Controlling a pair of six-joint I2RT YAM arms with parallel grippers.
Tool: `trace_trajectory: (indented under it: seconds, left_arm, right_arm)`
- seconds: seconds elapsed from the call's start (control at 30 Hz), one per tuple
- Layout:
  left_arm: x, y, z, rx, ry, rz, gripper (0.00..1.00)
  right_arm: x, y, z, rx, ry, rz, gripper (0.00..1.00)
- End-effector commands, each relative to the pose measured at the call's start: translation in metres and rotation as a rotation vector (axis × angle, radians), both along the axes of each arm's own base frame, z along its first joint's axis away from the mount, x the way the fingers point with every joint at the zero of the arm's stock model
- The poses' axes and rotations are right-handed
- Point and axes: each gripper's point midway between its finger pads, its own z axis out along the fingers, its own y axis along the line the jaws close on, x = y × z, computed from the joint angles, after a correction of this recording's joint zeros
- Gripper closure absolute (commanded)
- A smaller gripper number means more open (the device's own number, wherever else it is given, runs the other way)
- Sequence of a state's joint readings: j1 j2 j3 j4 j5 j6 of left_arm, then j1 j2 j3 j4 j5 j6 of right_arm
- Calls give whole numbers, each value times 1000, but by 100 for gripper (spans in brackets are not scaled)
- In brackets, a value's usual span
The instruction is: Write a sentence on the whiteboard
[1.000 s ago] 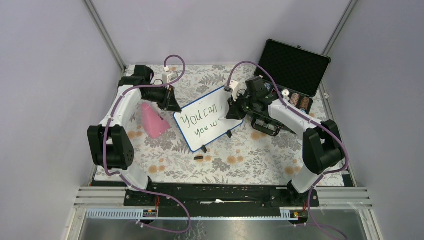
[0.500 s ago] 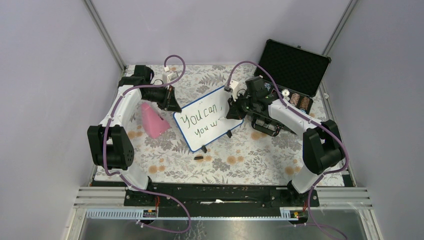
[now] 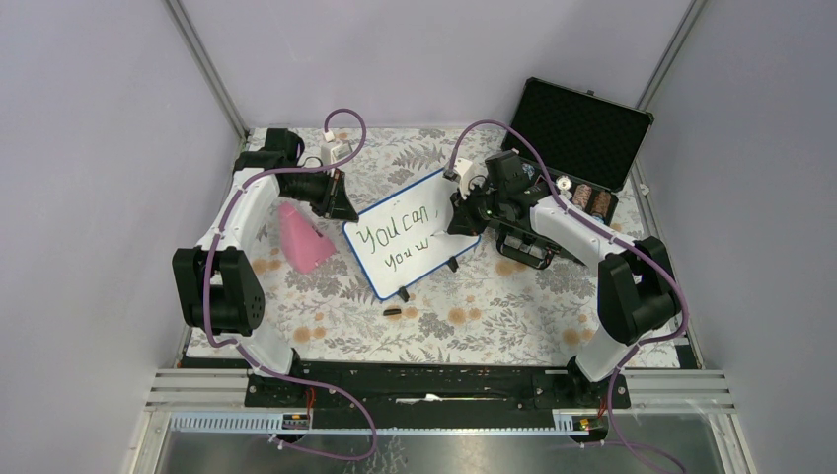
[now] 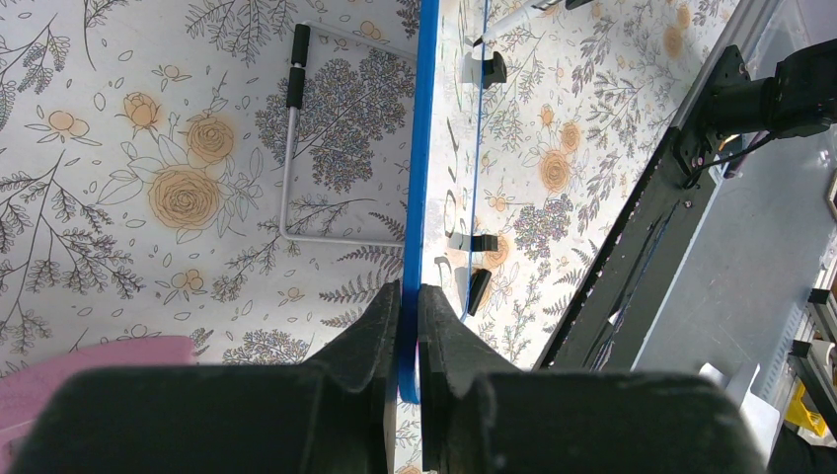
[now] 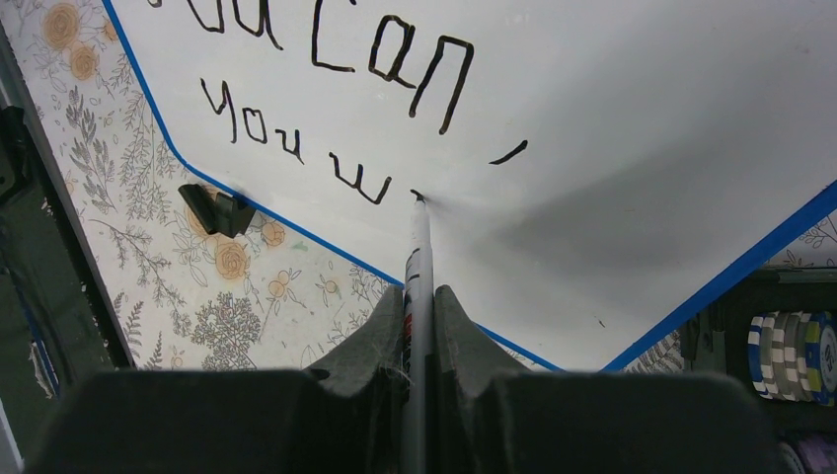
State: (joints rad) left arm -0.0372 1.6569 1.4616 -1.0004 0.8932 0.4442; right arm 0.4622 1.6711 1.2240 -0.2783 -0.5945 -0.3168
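Flower-print worktop beneath the whiteboard, spread out on every side of it. Open black foam-lined case beyond the whiteboard's far-right corner, near but apart. Whiteboard itself blue-framed, mid-worktop, turned cornerwise to the arm bases. Pink wedge-like thing just left of the whiteboard, not touching it. Left gripper at the whiteboard's far-left edge, pinched tight onto the blue frame. Right gripper over the whiteboard's right end, clamped narrow around a thin marker, tip touching the white surface. Sentence in dark strokes across the whiteboard, two lines: "You can ," above, "You w" below, marker tip right after the "w". Black clip feet along the whiteboard's near edge. Small dark piece loose on the worktop just off the whiteboard's near corner.
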Motion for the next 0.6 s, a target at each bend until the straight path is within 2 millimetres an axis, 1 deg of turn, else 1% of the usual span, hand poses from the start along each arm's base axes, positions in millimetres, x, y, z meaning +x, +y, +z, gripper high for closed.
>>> trace_trajectory:
  seconds: [0.0, 0.27, 0.57]
  left_arm:
    - [8, 3, 0, 46, -58, 3, 100]
    - [9, 4, 0, 48, -60, 3, 100]
    - [9, 4, 0, 48, -62, 3, 100]
  right_arm:
    - [17, -2, 17, 11, -74, -31, 100]
    - [8, 1, 12, 24, -49, 12, 100]
    - [4, 3, 7, 18, -37, 26, 100]
